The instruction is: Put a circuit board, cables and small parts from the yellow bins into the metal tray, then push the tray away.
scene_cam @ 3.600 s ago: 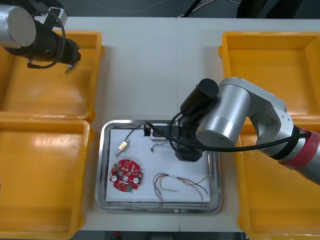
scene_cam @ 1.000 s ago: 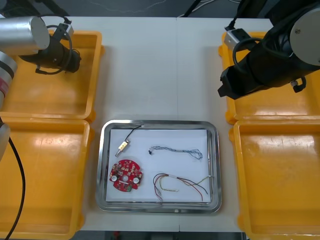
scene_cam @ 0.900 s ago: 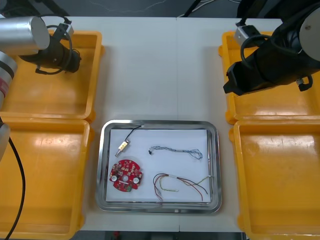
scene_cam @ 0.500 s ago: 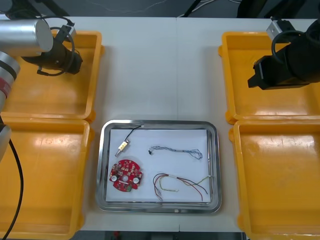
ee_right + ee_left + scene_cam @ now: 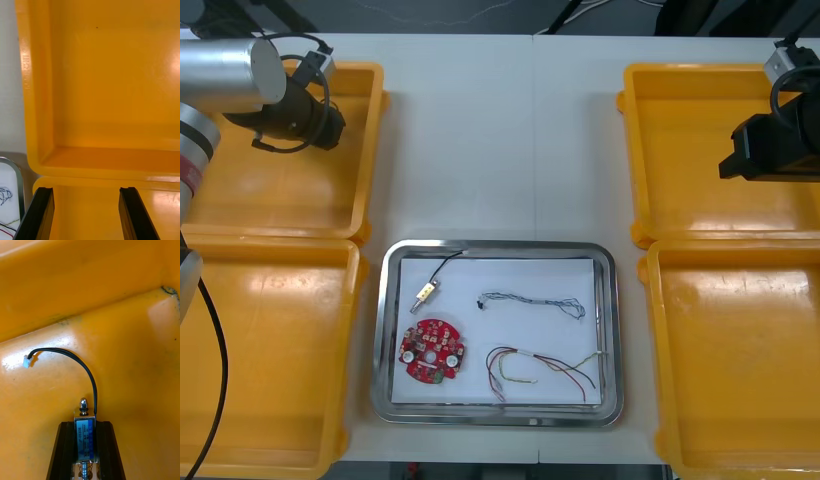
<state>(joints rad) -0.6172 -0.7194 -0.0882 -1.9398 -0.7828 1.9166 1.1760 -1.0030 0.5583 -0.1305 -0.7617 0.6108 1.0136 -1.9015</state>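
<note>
My left gripper point(image 5: 327, 124) is down in the far left yellow bin point(image 5: 240, 195). In the left wrist view this gripper point(image 5: 84, 426) is shut on a small metal part point(image 5: 84, 438) lying on the bin floor. Its black cable point(image 5: 80, 365) curves away to a white plug point(image 5: 26, 362). My right gripper point(image 5: 740, 160) hangs over the far right yellow bin point(image 5: 690, 150), open with nothing between its fingers point(image 5: 42, 213). The metal tray point(image 5: 500, 248) holds a red circuit board point(image 5: 432, 350), a blue and white cable point(image 5: 532, 299), a red and yellow cable point(image 5: 542, 367) and a small metal part point(image 5: 426, 291) on a black cable.
Near left yellow bin point(image 5: 260, 350) and near right yellow bin point(image 5: 740, 370) flank the tray. Bare table lies between the far bins, beyond the tray. A corner of the tray point(image 5: 17, 187) shows beside my right gripper's fingers.
My right arm has drawn back to the right, from over the metal tray to the view's right border. The left arm has barely shifted over its bin.
</note>
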